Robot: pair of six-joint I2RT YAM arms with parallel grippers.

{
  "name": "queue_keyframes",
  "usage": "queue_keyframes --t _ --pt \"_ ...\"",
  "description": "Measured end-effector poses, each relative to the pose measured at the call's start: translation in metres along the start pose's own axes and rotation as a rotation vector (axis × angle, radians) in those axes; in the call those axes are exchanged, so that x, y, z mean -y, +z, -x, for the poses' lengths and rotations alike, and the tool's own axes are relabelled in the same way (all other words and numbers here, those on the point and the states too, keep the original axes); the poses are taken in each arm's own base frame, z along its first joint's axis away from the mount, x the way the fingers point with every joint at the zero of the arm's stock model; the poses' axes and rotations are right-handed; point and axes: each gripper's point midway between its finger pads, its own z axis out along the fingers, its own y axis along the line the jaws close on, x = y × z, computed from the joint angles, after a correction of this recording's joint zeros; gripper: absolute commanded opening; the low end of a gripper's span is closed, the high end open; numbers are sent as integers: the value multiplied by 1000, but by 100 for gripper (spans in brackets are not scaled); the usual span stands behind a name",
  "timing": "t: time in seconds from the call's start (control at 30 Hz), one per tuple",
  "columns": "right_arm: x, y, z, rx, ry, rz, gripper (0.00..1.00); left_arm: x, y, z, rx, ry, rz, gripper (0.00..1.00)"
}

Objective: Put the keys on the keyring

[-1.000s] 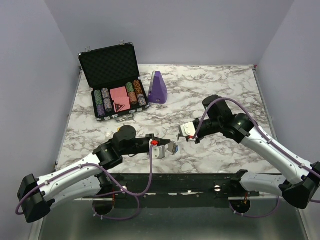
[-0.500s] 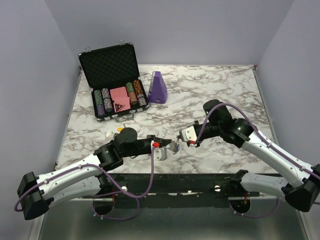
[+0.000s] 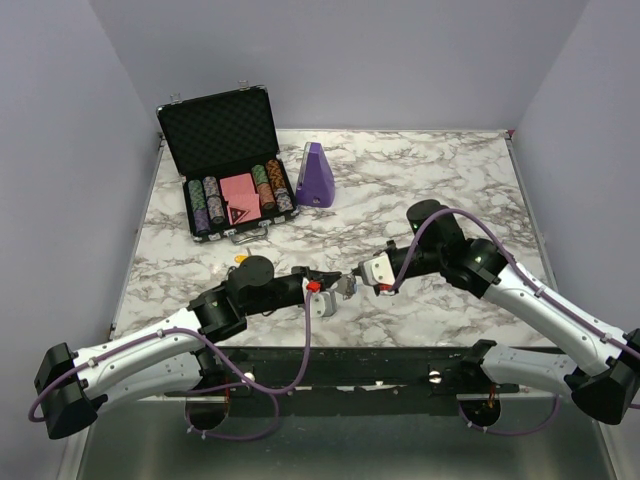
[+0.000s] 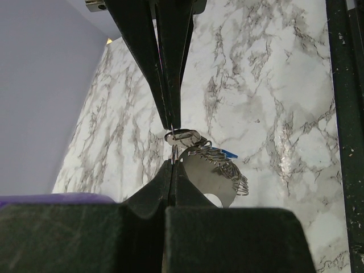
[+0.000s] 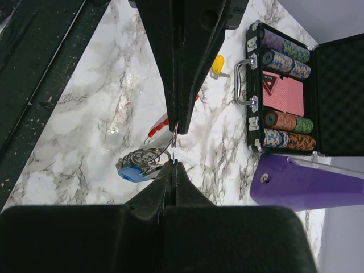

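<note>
My left gripper (image 3: 328, 284) is shut on the thin metal of the keyring (image 4: 171, 141), near the table's front middle. The keyring's blue tag (image 3: 313, 287) shows beside its fingers and in the right wrist view (image 5: 161, 125). A bunch of silvery keys and wire loops (image 4: 213, 165) hangs from it, one with a blue tag (image 5: 131, 173). My right gripper (image 3: 356, 279) meets the left one tip to tip. It is shut on a thin key loop (image 5: 174, 145) right at the keyring. A yellow-tagged key (image 5: 218, 63) lies apart on the table, by the left arm (image 3: 238, 258).
An open black case (image 3: 222, 128) with poker chips and a red card deck stands at the back left. A purple wedge-shaped object (image 3: 317, 176) stands beside it. The table's dark front edge (image 4: 344, 114) is close to both grippers.
My right gripper has barely moved, its tips at the left gripper's. The left gripper with the keyring has shifted slightly up toward it.
</note>
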Motion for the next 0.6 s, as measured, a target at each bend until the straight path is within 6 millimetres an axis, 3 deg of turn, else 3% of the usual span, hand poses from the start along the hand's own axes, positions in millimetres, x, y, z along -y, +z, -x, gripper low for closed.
queue_keyframes --t 0.6 --pt "1 3 3 11 -13 -2 0 1 1 0 -2 4 -1 0"
